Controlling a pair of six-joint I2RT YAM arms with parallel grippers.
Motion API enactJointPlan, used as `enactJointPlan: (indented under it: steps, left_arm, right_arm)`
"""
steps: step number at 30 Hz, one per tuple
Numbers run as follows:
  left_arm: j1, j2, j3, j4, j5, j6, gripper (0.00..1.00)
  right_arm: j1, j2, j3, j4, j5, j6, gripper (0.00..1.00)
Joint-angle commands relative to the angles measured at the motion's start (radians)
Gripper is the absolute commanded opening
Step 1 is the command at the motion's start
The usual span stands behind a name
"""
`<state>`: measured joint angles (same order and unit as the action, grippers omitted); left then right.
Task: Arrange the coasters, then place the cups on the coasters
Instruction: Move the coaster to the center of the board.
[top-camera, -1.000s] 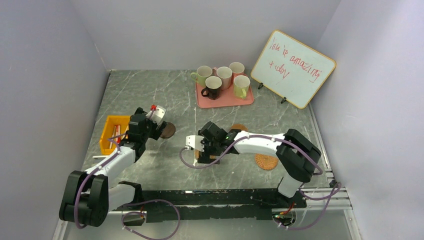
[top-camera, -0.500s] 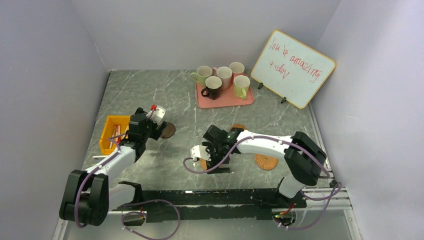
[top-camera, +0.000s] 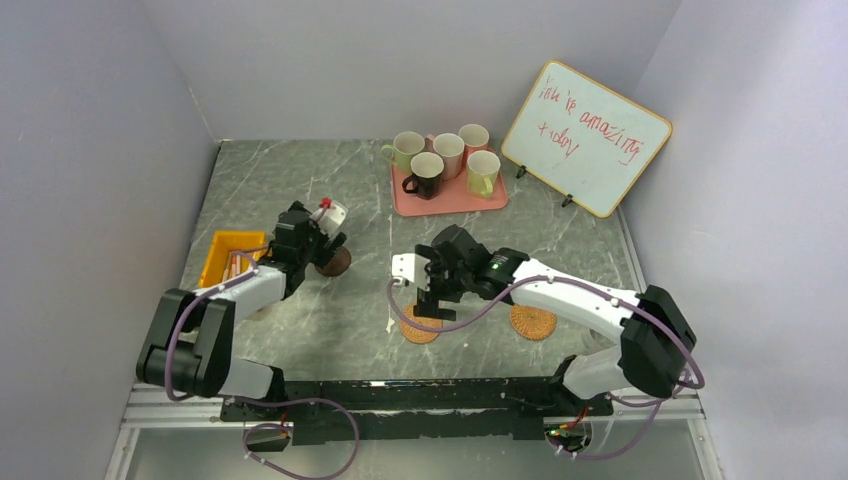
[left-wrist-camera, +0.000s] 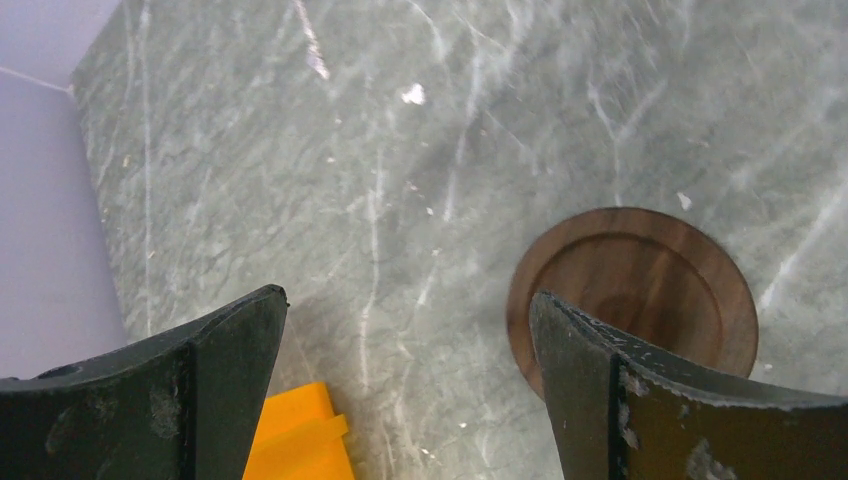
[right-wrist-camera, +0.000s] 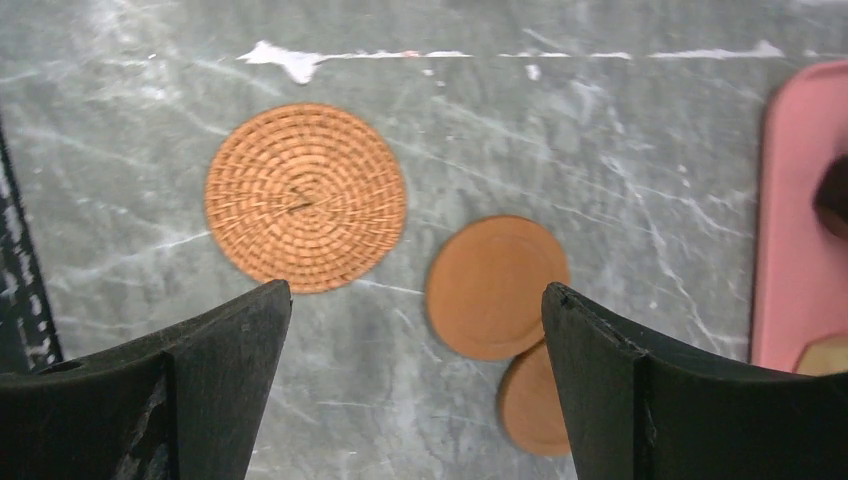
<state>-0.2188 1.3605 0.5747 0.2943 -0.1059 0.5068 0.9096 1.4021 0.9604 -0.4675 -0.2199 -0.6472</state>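
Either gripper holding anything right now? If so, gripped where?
Nothing is held. The left gripper is open, with the brown coaster lying free by one finger. The right gripper is open above the orange coasters.

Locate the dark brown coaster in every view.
Top external: brown coaster left of centre.
Left wrist: lower right, its bottom edge hidden.
Right wrist: not in it.
Shared landmark: orange bin, left of the coaster in both.

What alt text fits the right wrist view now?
Open right tool hangs over the marble table, holding nothing. Below lie one woven orange coaster at left and two smooth tan coasters at centre; a pink tray shows at right.
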Motion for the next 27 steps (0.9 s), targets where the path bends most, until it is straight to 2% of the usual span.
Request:
enactJointPlan:
  steps: [1, 6, 15, 22, 27]
  left_arm:
    - [-0.056, 0.065, 0.022, 0.048, -0.115, 0.060, 0.96]
    - [-0.071, 0.112, 0.024, 0.041, -0.136, 0.042, 0.96]
    - [-0.077, 0.243, 0.063, 0.035, -0.265, 0.060, 0.96]
    - [-0.077, 0.282, 0.074, 0.049, -0.390, 0.064, 0.96]
    - [-0.056, 0.300, 0.082, 0.054, -0.431, 0.069, 0.96]
  right_arm:
    - [-0.039, -0.073, -0.032, 0.146, 0.028, 0.045, 1.00]
    - [-0.044, -0.109, -0.057, 0.208, 0.093, 0.050, 1.00]
    - [-0.045, -0.110, -0.064, 0.230, 0.120, 0.052, 1.00]
    - [-0.045, -0.118, -0.070, 0.248, 0.142, 0.055, 1.00]
    - [-0.044, -0.112, -0.075, 0.264, 0.163, 0.056, 1.00]
